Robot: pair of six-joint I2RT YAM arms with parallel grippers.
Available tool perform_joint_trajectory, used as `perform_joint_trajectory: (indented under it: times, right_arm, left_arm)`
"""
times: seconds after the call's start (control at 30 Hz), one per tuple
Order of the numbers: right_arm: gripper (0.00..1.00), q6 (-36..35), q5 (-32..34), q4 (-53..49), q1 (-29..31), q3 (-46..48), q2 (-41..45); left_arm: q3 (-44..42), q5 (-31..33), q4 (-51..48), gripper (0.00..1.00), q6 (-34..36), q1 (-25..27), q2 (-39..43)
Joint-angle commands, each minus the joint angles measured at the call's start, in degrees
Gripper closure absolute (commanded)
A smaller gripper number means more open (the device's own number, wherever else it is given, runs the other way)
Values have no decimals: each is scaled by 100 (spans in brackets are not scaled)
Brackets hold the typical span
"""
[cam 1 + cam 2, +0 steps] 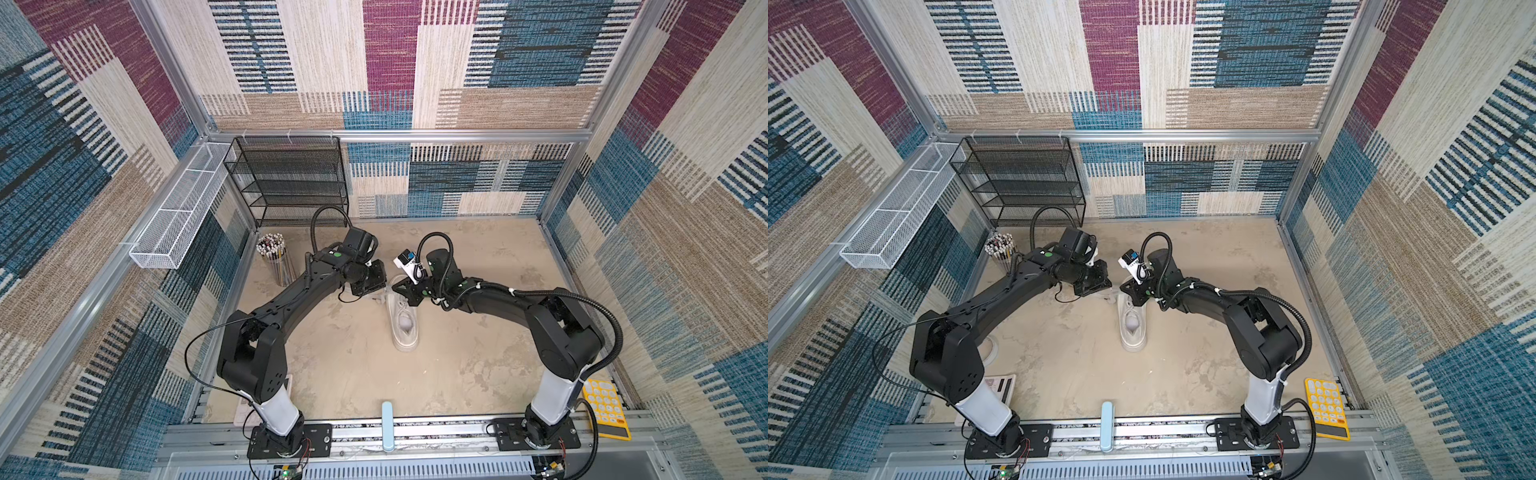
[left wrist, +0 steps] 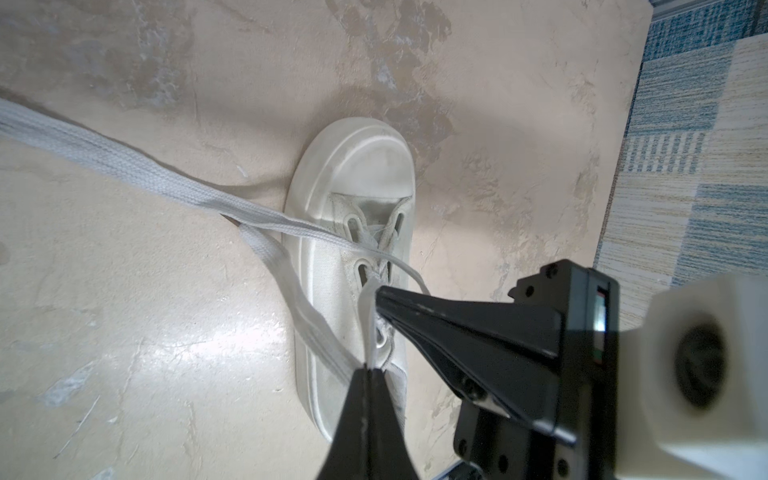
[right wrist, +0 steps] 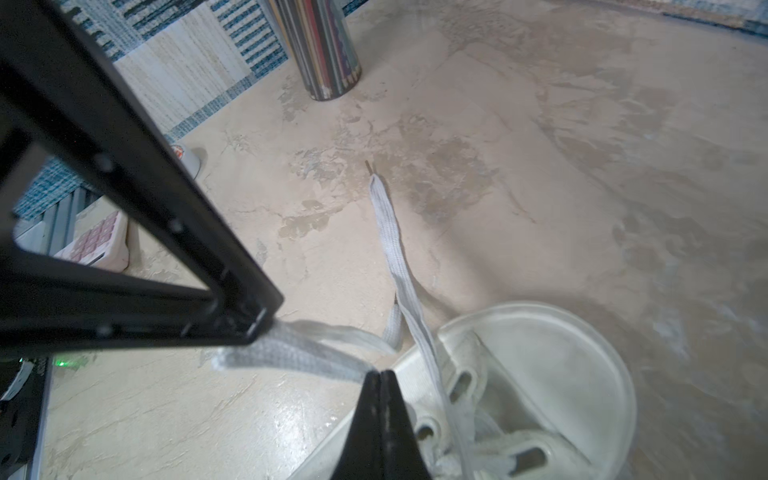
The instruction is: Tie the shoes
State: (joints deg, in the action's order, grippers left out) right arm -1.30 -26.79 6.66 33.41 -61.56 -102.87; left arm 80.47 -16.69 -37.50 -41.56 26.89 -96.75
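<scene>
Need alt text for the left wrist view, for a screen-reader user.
The left gripper and right gripper, both shut, pinch a short span of flat white lace between them over the eyelets of a white sneaker. Longer stretches of it trail away from the shoe across the mottled beige table.

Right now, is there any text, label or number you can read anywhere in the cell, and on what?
None can be read.
Yellow calculator: key marks too small.
Pink-keyed calculator: keys blurred.
Dark strip on the front rail: marks too small.
</scene>
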Motion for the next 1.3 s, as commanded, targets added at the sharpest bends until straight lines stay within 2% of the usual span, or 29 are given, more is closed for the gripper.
perform_joint_trajectory:
  times: [0.0,0.3,0.63,0.97,1.27]
  right_arm:
    - [100,554,623,457,-5,238,202]
    - [100,1116,1273,829,-83,527,382]
    - [100,1471,1404,566,-256,417,175]
    - [100,1600,1105,439,-378,336,-83]
    - [100,1652,1025,346,-396,265,-202]
  left_arm:
    - [-61,-108,116,100,37,-1,-40]
    - [86,-447,296,100,-50,126,-540]
    - [250,-585,410,99,-102,348,-1082]
    - [-51,-563,410,68,-65,349,-965]
    - [-439,-478,446,62,23,190,-610]
